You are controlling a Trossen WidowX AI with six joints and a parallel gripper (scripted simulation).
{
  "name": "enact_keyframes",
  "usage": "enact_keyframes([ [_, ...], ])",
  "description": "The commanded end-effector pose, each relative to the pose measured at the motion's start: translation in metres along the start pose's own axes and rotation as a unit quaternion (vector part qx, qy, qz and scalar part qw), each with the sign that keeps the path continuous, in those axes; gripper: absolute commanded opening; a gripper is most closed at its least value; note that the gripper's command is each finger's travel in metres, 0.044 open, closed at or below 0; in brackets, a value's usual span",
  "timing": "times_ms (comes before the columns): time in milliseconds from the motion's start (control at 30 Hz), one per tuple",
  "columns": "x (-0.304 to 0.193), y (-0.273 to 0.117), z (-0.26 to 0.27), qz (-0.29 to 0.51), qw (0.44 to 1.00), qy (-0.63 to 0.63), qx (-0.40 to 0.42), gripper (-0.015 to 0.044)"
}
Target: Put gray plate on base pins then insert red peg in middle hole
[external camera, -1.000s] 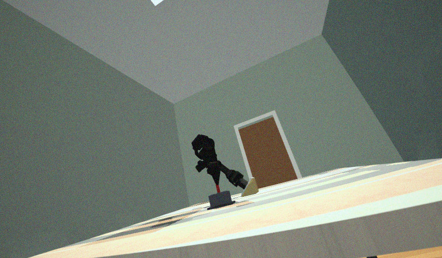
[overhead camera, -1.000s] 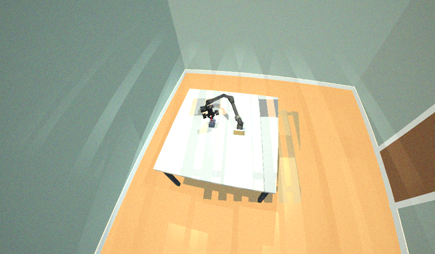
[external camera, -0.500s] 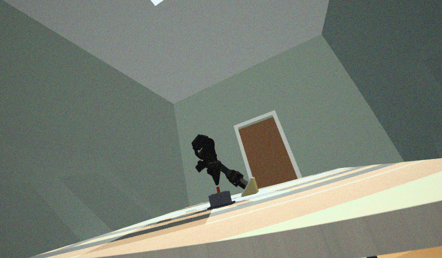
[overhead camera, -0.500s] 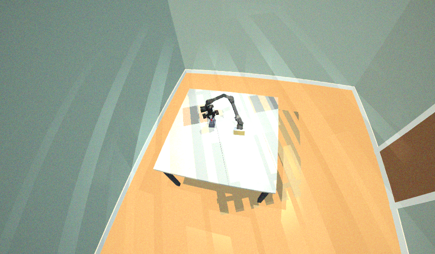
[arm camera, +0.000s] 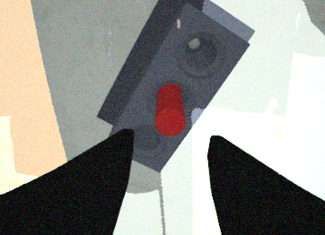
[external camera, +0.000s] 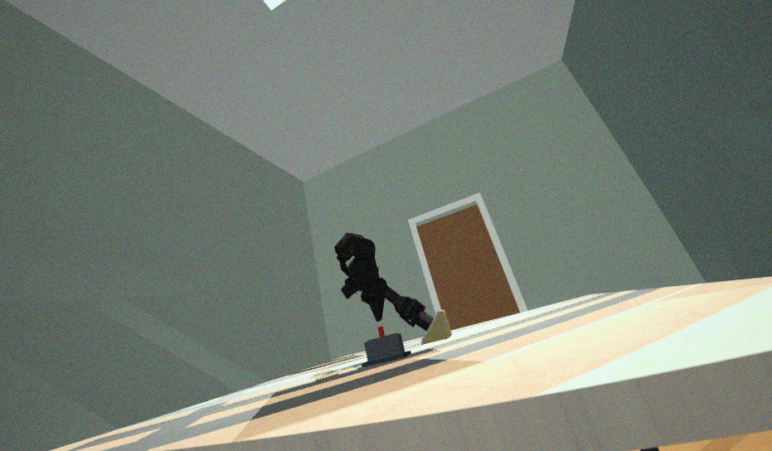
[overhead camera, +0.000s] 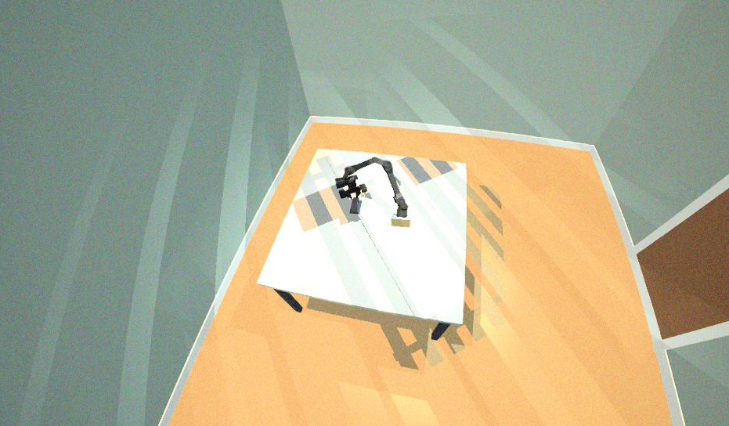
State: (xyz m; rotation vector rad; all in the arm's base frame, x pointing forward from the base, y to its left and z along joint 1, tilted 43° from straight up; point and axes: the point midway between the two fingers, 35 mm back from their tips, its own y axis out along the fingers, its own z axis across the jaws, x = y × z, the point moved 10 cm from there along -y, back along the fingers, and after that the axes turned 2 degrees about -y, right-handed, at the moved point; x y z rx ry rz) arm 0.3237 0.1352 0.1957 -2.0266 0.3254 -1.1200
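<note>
The black two-fingered gripper (overhead camera: 355, 194) (external camera: 379, 319) (arm camera: 171, 142) hangs just above the peg, its fingers spread partway with nothing between them. Below, the red cylindrical peg (overhead camera: 355, 200) (external camera: 381, 332) (arm camera: 171, 109) stands in the middle hole of the gray rectangular plate (overhead camera: 355, 209) (external camera: 384, 348) (arm camera: 177, 72), its top poking out. Beyond, a brown door (external camera: 467, 265) fills a white frame.

The peg (overhead camera: 355, 200) (external camera: 381, 332) (arm camera: 171, 109) looks like smooth, matt plastic. The block (overhead camera: 355, 207) (external camera: 384, 348) (arm camera: 180, 76) has a smooth, dull, plastic-like finish. The door (overhead camera: 700, 264) (external camera: 467, 265) looks like matt wood; the tabletop (overhead camera: 409, 275) (external camera: 629, 336) looks smooth.
</note>
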Motion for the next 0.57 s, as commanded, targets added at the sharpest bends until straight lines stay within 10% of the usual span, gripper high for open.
enact_keyframes([
  [0, 0.000, -0.003, 0.000, -0.001, 1.000, 0.001, 0.000, 0.0150],
  [533, 0.001, -0.015, 0.000, -0.001, 1.000, 0.001, 0.000, 0.0150],
])
